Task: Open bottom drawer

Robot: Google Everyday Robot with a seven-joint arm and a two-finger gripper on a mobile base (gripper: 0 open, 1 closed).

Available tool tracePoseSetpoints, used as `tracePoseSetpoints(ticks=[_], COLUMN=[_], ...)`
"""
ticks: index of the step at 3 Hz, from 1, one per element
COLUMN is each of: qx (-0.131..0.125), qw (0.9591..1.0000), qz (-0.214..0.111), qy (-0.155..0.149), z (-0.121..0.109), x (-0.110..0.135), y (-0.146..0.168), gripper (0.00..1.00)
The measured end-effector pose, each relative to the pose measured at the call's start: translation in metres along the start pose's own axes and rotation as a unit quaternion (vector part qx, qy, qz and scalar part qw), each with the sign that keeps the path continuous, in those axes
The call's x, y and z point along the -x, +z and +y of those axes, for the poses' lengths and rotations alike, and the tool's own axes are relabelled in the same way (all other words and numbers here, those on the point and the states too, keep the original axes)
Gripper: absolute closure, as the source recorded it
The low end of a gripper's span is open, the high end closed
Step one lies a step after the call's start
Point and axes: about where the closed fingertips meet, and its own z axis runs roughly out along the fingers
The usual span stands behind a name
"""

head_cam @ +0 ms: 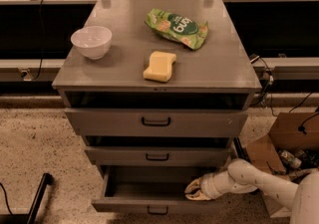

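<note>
The beige-tipped gripper (196, 191) on the white robot arm (259, 183) is sitting low at the front right corner of the grey metal cabinet (209, 68). Its tip is reaching over the right end of the bottom drawer (129, 204). It is partly open, and nothing is showing in its grasp. The arm is coming in from the right of the cabinet.

The bottom drawer, the lowest of three with a short flat grey front, is standing open and projecting forward of the two fronts above it. Its dark interior is showing directly left of the gripper. Its small black loop handle (157, 211) is lying at the centre of the front, below and to the left of the gripper, apart from it.

The middle grey drawer (114, 156) and the taller top drawer (109, 122) are sitting further back, each showing a dark gap above its front.

On the cabinet top, a white round bowl (91, 42) is standing at the left. A yellow rectangular sponge (160, 65) is lying near the front centre. A green crinkled snack bag (177, 28) is lying toward the back, right of centre. It is carrying white lettering that cannot be read with certainty.

A brown cardboard box (284, 133) is sitting on the floor to the right of the cabinet.
</note>
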Motion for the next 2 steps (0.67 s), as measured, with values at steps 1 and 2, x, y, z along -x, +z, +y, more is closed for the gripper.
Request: tracePoseSetpoints(ticks=[1,2], qx=[-0.052,-0.142], qw=[0.9985,0.9886], qz=[-0.01,0.003], qy=[0.015,0.05], z=[-0.001,-0.014], x=[0.001,-0.016], y=[0.001,-0.008], gripper=[0.91,1.0])
